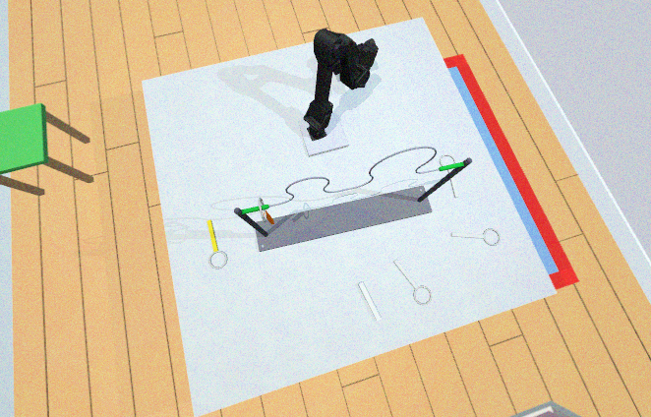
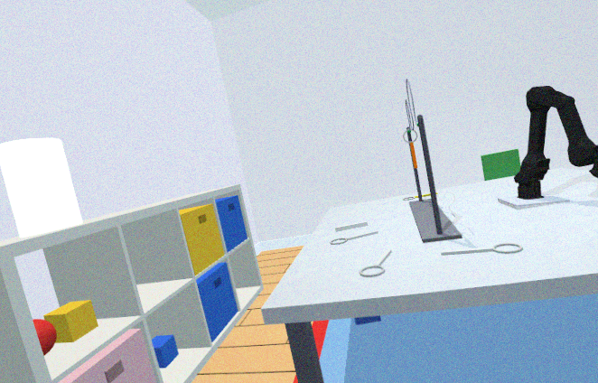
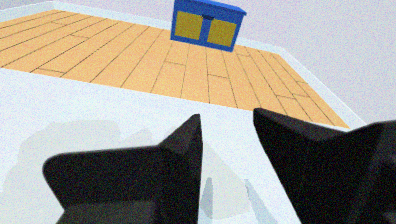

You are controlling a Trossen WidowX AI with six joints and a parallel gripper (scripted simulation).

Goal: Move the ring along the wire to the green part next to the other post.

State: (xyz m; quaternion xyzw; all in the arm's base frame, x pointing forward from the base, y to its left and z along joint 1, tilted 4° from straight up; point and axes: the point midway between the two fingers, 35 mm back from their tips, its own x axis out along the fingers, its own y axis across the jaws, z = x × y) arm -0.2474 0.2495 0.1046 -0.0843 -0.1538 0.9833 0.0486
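The ring (image 1: 261, 201) (image 2: 404, 136) hangs around the left green part (image 1: 249, 209) of the wire, beside the left post (image 1: 253, 223). Its orange handle (image 1: 269, 217) (image 2: 413, 155) points down. The thin grey wire (image 1: 312, 177) winds from there to the right green part (image 1: 450, 167) beside the right post (image 1: 443, 180) (image 2: 429, 171). My gripper (image 3: 226, 118) is partly open and empty, the fingers apart with only table and floor visible between them. It is behind the arm's base, away from the wire and ring; its fingertips are hard to make out in the top and exterior views.
The posts stand on a grey base plate (image 1: 343, 218) (image 2: 439, 234). A ring with a yellow handle (image 1: 212, 235) lies on the table left of it. Pale rings with handles and a white bar (image 1: 369, 301) lie in front and to the right. A green chair (image 1: 7, 142) stands beyond the table's left edge.
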